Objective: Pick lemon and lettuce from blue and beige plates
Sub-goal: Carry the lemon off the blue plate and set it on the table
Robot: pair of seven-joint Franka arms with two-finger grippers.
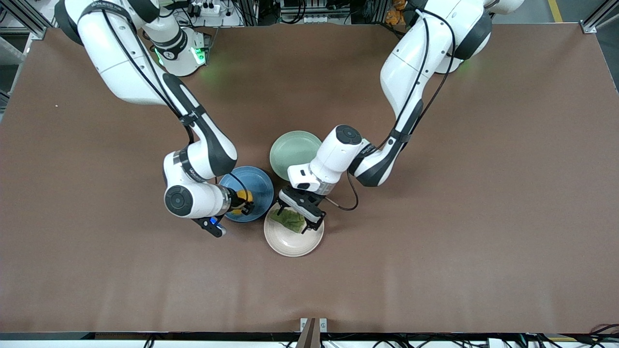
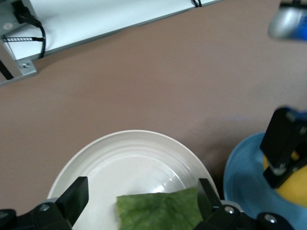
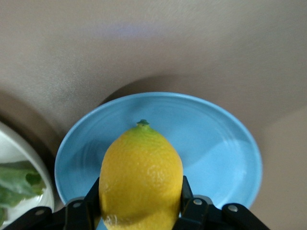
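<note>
My right gripper (image 1: 242,203) is shut on the yellow lemon (image 1: 238,204) low over the blue plate (image 1: 258,186). In the right wrist view the lemon (image 3: 140,177) sits between the fingers (image 3: 189,196) above the blue plate (image 3: 211,143). My left gripper (image 1: 300,212) is open, down over the beige plate (image 1: 290,244), its fingers either side of the green lettuce leaf (image 1: 288,218). The left wrist view shows the lettuce (image 2: 158,211) lying on the beige plate (image 2: 120,153) between the spread fingers (image 2: 72,199).
A pale green plate (image 1: 292,150) stands just farther from the front camera than the other two plates, under the left arm's wrist. The blue and beige plates almost touch. Bare brown table surrounds the plates.
</note>
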